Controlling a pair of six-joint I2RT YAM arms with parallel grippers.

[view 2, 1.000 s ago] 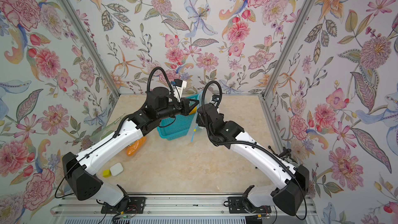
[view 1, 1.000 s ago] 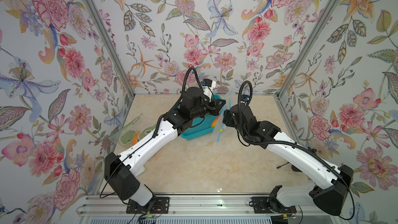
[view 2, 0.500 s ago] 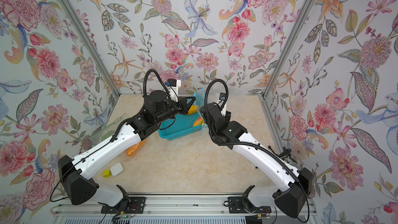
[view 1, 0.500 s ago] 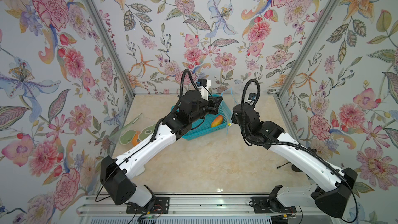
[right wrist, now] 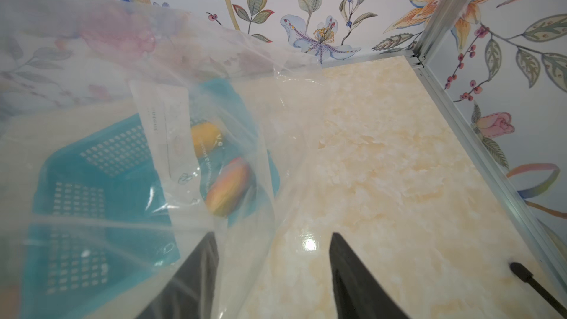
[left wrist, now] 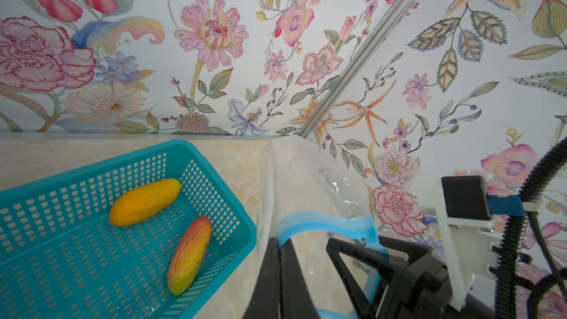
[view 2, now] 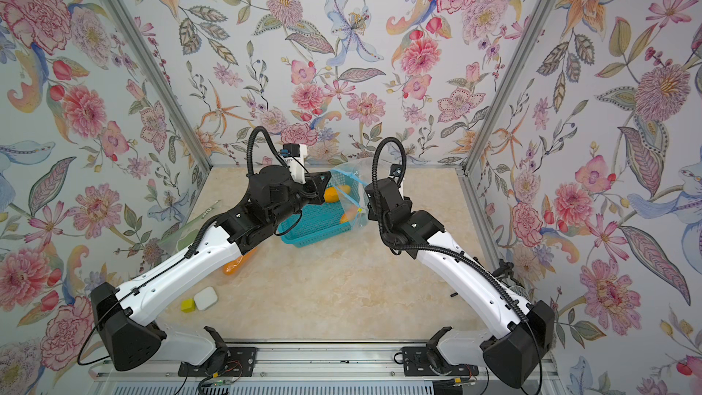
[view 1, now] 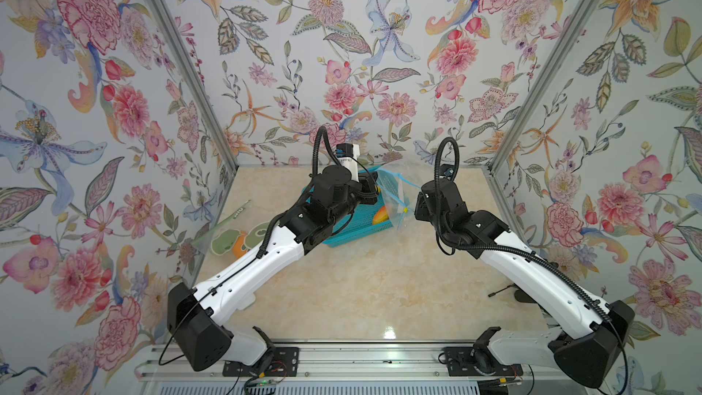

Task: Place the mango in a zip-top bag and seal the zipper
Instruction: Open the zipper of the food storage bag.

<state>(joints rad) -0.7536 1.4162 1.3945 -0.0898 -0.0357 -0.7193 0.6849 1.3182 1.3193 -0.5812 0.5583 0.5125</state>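
The coming move turns on how the clear zip-top bag with the blue zipper strip [left wrist: 306, 179] stands against the mangoes. It hangs just beside the short end of the teal perforated plastic basket [left wrist: 92, 169], which sits near the back edge of the cream marbled worktop [right wrist: 383, 179]. That puts the bag between the fruit and my right gripper [right wrist: 271, 237].

Both fruits lie in the basket and neither is in the bag. The red-and-yellow mango [left wrist: 190, 254] is closer to the bag and lies slantwise, one end towards the basket corner beside the bag. The plain yellow mango [left wrist: 144, 201] lies behind it, its long axis roughly along the basket's far long wall. From my right wrist I see both only through the film.

My left gripper [left wrist: 280, 240] is nearer the fruit, but it is clenched on the blue zipper strip and holds the mouth up. My right gripper's jaws stand partly apart and clamp nothing. A fold of film lies across one finger, and I cannot tell whether it touches. I judge that this gripper is placed to take the opposite lip, since a reach for the red-and-yellow mango would have to go round the bag.
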